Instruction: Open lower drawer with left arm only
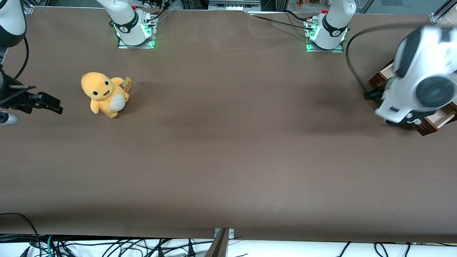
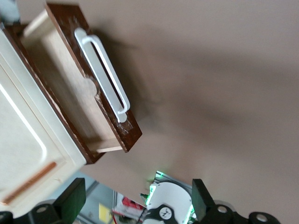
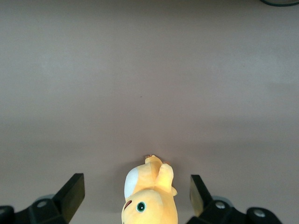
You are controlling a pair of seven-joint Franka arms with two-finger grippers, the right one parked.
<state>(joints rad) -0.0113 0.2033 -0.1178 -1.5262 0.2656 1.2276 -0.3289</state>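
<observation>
Seen from the front, the left arm [image 1: 419, 78] hangs blurred over the cabinet [image 1: 379, 77] at the working arm's end of the table [image 1: 228, 142], hiding most of it; a corner of the lower drawer [image 1: 437, 123] pokes out beneath the wrist, and a yellow plush toy [image 1: 104, 93] stands well apart toward the parked arm's end. No lettering is legible in this view.

From the left wrist, the lower drawer [image 2: 88, 95] stands partly pulled out of the cabinet [image 2: 28, 140], pale wood showing inside. The gripper [image 2: 135, 205] hovers clear of it, fingers [image 2: 70, 200] spread wide and holding nothing. The drawer looks rigid and fairly light, likely to slide straight. Its white bar handle [image 2: 103, 74] is the natural hold, though the smooth bar may be slippery. A mark on the arm base [image 2: 166, 210] is perhaps a logo, unreadable.

From the right wrist, only the plush toy [image 3: 149, 196] and bare table [image 3: 149, 70] appear; no writing.
</observation>
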